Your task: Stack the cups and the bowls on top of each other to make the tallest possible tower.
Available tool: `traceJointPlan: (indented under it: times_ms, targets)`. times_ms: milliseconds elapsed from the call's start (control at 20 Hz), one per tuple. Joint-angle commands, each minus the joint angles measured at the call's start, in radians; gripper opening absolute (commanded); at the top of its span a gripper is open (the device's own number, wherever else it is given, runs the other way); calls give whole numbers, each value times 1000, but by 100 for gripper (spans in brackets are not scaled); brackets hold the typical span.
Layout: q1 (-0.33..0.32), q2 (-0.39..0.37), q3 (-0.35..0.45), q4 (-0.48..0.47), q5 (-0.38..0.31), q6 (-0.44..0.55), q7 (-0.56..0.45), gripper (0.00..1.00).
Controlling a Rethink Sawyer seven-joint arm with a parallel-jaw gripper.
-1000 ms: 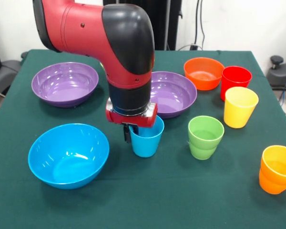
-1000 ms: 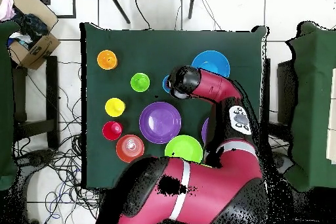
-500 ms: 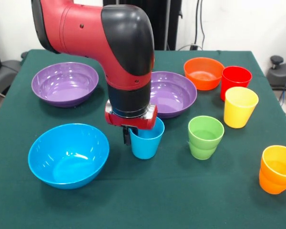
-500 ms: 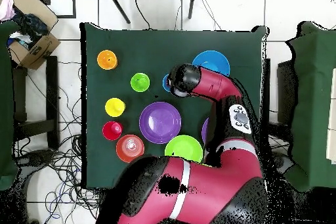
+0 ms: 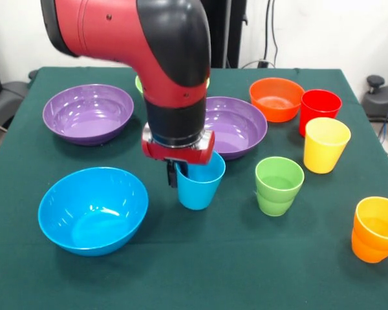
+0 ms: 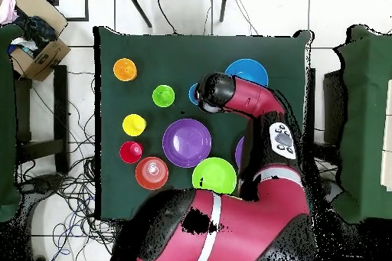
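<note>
My gripper (image 5: 178,172) is shut on the near-left rim of the blue cup (image 5: 200,187), one finger outside and one inside. The cup hangs just above the green cloth, in front of the middle purple bowl (image 5: 236,129). The other purple bowl (image 5: 87,113) is at the far left and the deep blue bowl (image 5: 92,208) at the near left. The orange bowl (image 5: 276,98), red cup (image 5: 319,108), yellow cup (image 5: 325,144), green cup (image 5: 279,185) and orange cup (image 5: 376,228) stand on the right. The light green bowl (image 6: 214,174) is mostly hidden behind my arm. No pile stands; every piece is apart.
The table (image 5: 200,271) is covered in dark green cloth. In the overhead view my arm covers the blue cup except a sliver (image 6: 193,94). A cardboard box (image 6: 40,50) sits off the table's corner.
My gripper has risen a little with the blue cup in it, and the cup's base has come slightly off the cloth. Nothing else has moved.
</note>
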Motion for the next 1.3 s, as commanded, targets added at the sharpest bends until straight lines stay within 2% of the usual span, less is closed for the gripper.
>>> traceJointPlan:
  times_ms: [50, 250, 1300]
  targets:
    - [17, -116, 56, 108, -72, 102, -44, 0]
    - [9, -122, 62, 110, -73, 104, -44, 0]
    - [-58, -176, 63, 295, -90, 46, -44, 0]
